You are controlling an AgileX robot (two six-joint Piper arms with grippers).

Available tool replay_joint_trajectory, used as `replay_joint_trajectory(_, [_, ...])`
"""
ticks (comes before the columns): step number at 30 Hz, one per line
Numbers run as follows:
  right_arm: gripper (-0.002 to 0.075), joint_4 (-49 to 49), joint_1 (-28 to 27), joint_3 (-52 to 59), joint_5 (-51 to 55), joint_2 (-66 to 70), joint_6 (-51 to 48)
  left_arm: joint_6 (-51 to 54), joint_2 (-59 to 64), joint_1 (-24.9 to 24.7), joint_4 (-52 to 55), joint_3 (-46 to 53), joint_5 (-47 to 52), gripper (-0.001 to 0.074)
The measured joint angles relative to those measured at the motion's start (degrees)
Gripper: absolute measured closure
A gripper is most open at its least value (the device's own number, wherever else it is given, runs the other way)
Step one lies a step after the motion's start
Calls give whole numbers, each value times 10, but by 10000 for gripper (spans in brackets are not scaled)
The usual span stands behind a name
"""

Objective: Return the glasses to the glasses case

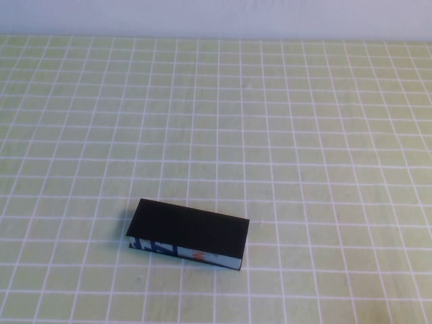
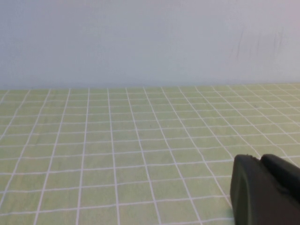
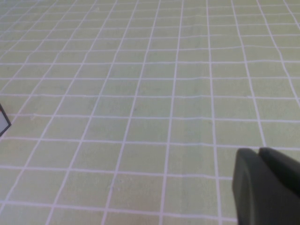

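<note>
The black glasses case [image 1: 189, 233] lies on the green checked tablecloth, front of centre in the high view, lid down flat, with its blue, white and orange printed edge facing me. A corner of it shows at the edge of the right wrist view [image 3: 3, 121]. The glasses are not in view. My left gripper [image 2: 260, 161] is shut and empty, high over bare cloth. My right gripper [image 3: 258, 154] is shut and empty, over bare cloth to the right of the case. Neither arm shows in the high view.
The green tablecloth with white grid lines [image 1: 304, 135] covers the whole table. A pale wall [image 2: 150, 42] stands behind the table's far edge.
</note>
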Motion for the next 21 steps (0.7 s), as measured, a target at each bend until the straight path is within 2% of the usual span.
replay_joint_trajectory(5, [737, 0, 0, 0, 0, 0, 0, 0, 0, 0, 0, 0, 0, 739])
replay_joint_trajectory(8, [737, 0, 0, 0, 0, 0, 0, -27, 0, 0, 92, 0, 0, 739])
replay_joint_trajectory(11, [737, 0, 0, 0, 0, 0, 0, -167, 0, 18, 271, 0, -9, 739])
replay_joint_trajectory(14, [737, 0, 0, 0, 0, 0, 0, -332, -9, 66, 434, 0, -19, 739])
replay_joint_trajectory(17, [737, 0, 0, 0, 0, 0, 2, -428, -40, 119, 511, 0, 18, 739])
replay_joint_trajectory(21, [737, 0, 0, 0, 0, 0, 4, -462, -67, 142, 533, 1, 107, 739])
